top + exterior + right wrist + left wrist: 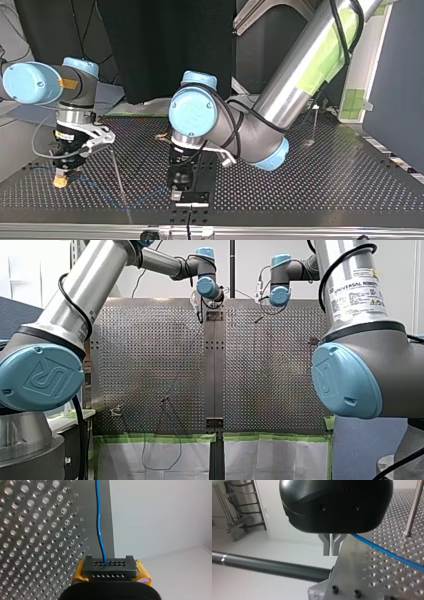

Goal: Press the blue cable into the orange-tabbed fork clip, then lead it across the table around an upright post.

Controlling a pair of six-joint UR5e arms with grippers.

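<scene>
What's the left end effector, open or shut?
Shut: the left end effector shows metal fingers meeting, only a slit between. They do not pinch the blue cable.

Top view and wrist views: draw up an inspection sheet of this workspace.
Surface: perforated table, metal.
Job's things: blue cable runs over the table, clear of the upright post.
Clutter: small fixture, too small to identify.
Grippers: left gripper, fingers together beside the cable; right gripper, yellow pads clamped on a black holed block.
Cables: blue cable enters the block; black hose along my left arm.
Surroundings: green tape on the table's near edge in the front view.
</scene>
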